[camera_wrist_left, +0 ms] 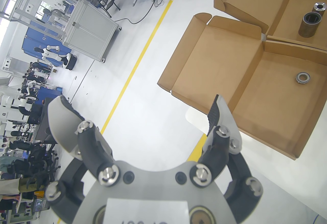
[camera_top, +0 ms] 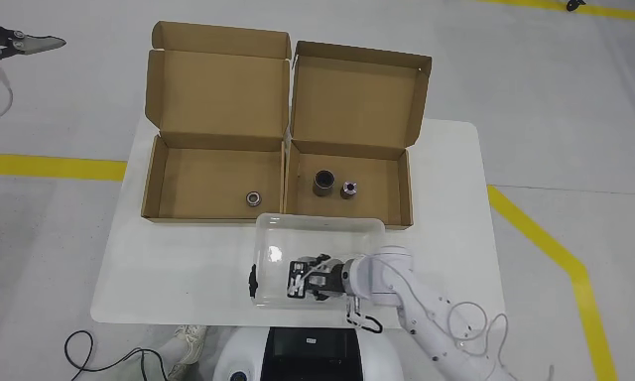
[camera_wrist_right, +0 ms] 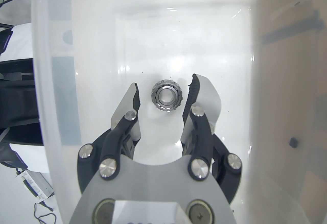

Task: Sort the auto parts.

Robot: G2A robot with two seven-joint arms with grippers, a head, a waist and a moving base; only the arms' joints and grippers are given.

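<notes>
Right gripper inside the clear plastic bin on the bench: fingers released, set either side of a tapered roller bearing lying on the bin floor, not clamped on it. Left gripper raised out beyond the bench, fingers spread wide, holding nothing.

Steel roller bearing flat in clear bin, lower centre; second bearing centre-left; dark sleeve, small bushing upright, centre.
</notes>
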